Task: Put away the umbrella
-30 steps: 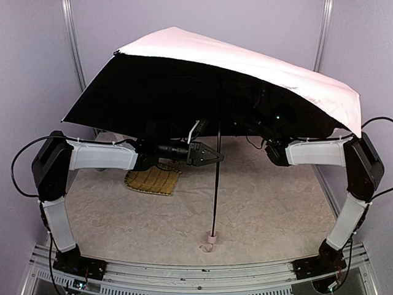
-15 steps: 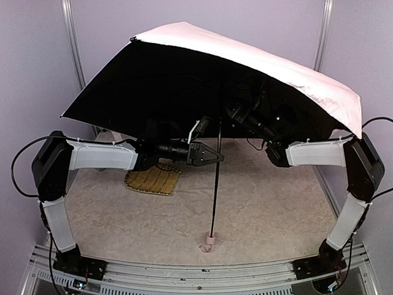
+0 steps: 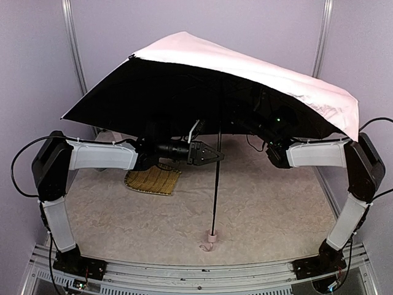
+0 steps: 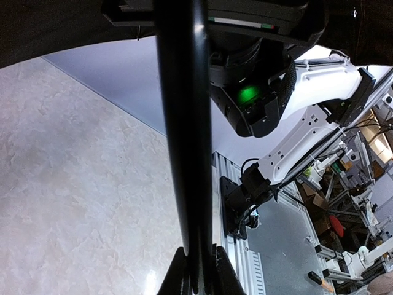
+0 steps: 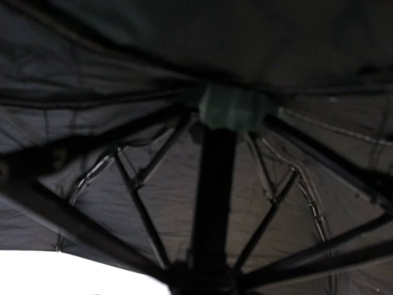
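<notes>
Since the umbrella (image 3: 215,92) stands fully open, pink canopy (image 3: 264,67) spread over the table (image 3: 276,203) and handle (image 3: 212,236) low by the near edge, the job looks barely begun: collapsing and stowing are all left. The left gripper (image 3: 216,157) is clamped tight on the shaft (image 3: 215,196). The right gripper is hidden up under the canopy, at the upper shaft; whether it grips anything I cannot tell. A straw mat (image 3: 152,180) lies to the left.

Umbrella (image 3: 245,64) open and tilted, pink canopy on top, dark underside toward camera. Shaft (image 3: 215,190) runs down to handle (image 3: 211,237), low over near edge of table (image 3: 276,209). Left gripper (image 3: 217,157) clamped on shaft. Right arm (image 3: 313,153) reaches under canopy; right gripper hidden. Straw mat (image 3: 153,180) left, beneath left arm.
</notes>
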`<act>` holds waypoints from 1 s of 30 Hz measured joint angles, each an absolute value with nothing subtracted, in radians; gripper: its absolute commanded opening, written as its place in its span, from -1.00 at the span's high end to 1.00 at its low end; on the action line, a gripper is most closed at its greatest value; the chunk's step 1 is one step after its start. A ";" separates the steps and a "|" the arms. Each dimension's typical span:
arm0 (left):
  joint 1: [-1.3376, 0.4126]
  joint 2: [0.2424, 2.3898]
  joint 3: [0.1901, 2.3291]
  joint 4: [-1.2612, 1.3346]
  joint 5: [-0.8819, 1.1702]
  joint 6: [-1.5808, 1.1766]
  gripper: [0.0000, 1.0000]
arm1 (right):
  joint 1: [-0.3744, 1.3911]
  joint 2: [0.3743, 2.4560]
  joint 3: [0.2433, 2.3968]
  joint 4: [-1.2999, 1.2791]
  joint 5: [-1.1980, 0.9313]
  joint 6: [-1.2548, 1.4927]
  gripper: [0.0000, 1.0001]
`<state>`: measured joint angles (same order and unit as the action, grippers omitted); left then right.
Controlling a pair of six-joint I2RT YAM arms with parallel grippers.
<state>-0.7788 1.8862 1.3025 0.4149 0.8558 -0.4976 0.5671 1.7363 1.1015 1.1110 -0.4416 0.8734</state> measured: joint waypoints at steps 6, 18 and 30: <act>-0.780 1.886 1.303 0.404 0.842 -0.476 1.00 | 0.567 1.734 1.099 1.108 -0.450 0.868 0.06; -0.840 1.856 1.317 0.282 0.556 -0.357 1.00 | 0.654 1.560 1.017 0.893 -0.135 0.485 -0.15; -0.854 1.845 1.336 0.242 0.404 -0.329 1.00 | 0.737 1.542 0.993 0.793 0.047 0.277 0.14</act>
